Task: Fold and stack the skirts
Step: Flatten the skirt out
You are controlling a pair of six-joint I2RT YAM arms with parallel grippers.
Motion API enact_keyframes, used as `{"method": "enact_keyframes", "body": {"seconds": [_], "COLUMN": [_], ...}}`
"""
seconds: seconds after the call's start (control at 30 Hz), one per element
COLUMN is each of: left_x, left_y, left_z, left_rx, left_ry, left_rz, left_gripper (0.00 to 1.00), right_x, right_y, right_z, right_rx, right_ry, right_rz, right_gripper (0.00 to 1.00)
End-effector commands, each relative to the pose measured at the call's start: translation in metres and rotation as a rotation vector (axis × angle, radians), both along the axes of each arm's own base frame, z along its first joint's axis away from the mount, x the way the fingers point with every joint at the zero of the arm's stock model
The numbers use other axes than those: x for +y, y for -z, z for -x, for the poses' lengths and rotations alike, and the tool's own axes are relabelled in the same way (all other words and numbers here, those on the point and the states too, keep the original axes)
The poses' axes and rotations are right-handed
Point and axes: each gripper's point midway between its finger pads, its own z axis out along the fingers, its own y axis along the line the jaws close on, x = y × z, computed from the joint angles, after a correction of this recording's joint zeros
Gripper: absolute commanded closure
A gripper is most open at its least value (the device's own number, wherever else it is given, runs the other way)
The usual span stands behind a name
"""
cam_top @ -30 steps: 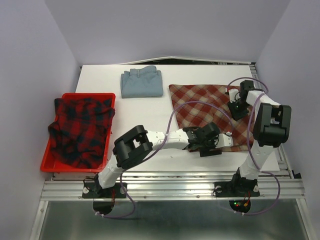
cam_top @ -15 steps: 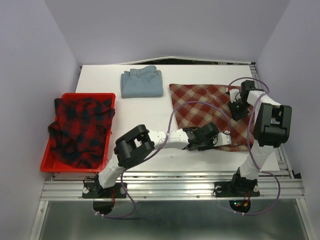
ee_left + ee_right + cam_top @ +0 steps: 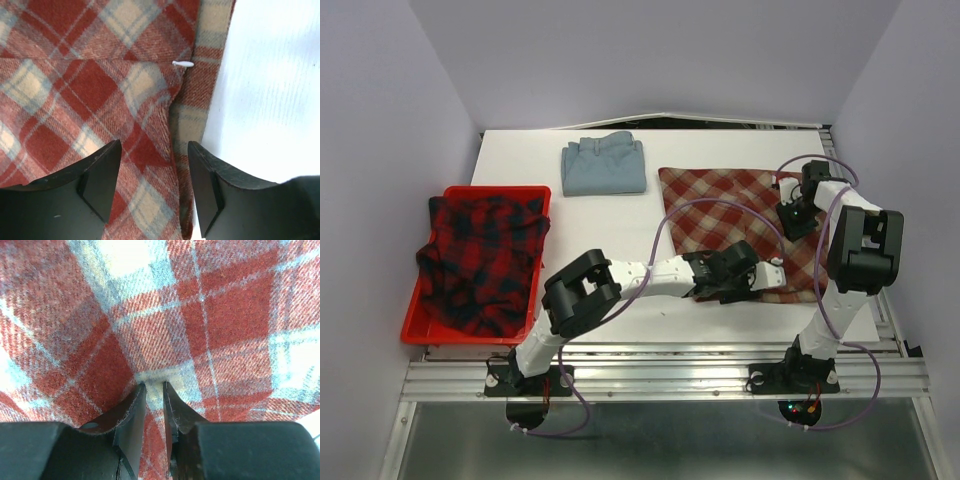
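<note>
The check skirt (image 3: 720, 205), spread by the worktop's (image 3: 620, 225) right edge, is being gripped for folding: right claw (image 3: 154, 386) pinches its cloth; left claw (image 3: 155, 150), spread astride the near hem, must close next.

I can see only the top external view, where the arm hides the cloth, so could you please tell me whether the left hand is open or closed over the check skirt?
Observer: Open. The left wrist view shows the left hand with its fingers spread over the edge of the check skirt, beside bare table.
Operator: Thank you. Is the right hand holding anything?
Observer: The right wrist view shows the right hand almost closed, pinching a bit of that skirt between its tips.
Operator: Is there anything near the left hand to mind?
Observer: A small white tag pin sticks out at the skirt's edge, just ahead of the fingers.
</note>
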Motion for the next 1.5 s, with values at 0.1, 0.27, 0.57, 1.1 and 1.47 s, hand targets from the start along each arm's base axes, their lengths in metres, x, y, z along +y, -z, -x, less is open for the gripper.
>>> {"method": "enact_keyframes", "body": {"seconds": [0.1, 0.27, 0.57, 1.1, 1.47], "left_x": [-0.021, -0.016, -0.004, 0.038, 0.055], "left_y": [-0.024, -0.02, -0.025, 0.013, -0.023], "left_z": [-0.007, -0.016, -0.022, 0.05, 0.042], "left_rx": [-0.042, -0.063, -0.07, 0.114, 0.166], "left_ry": [0.017, -0.02, -0.039, 0.107, 0.019], "left_rz": [0.058, 0.052, 0.054, -0.087, -0.01], "left_gripper": [0.34, 0.56, 0.88, 0.86, 0.38], "right_x": [-0.001, -0.005, -0.004, -0.018, -0.026], "right_y": [0.008, 0.009, 0.009, 0.009, 0.029], "right_z": [0.007, 0.007, 0.004, 0.004, 0.032], "right_rx": [0.044, 0.044, 0.04, 0.041, 0.103], "right_ry": [0.003, 0.007, 0.008, 0.003, -0.074], "right_rz": [-0.027, -0.023, -0.03, 0.008, 0.074], "right_gripper": [0.74, 0.74, 0.74, 0.75, 0.76]}}
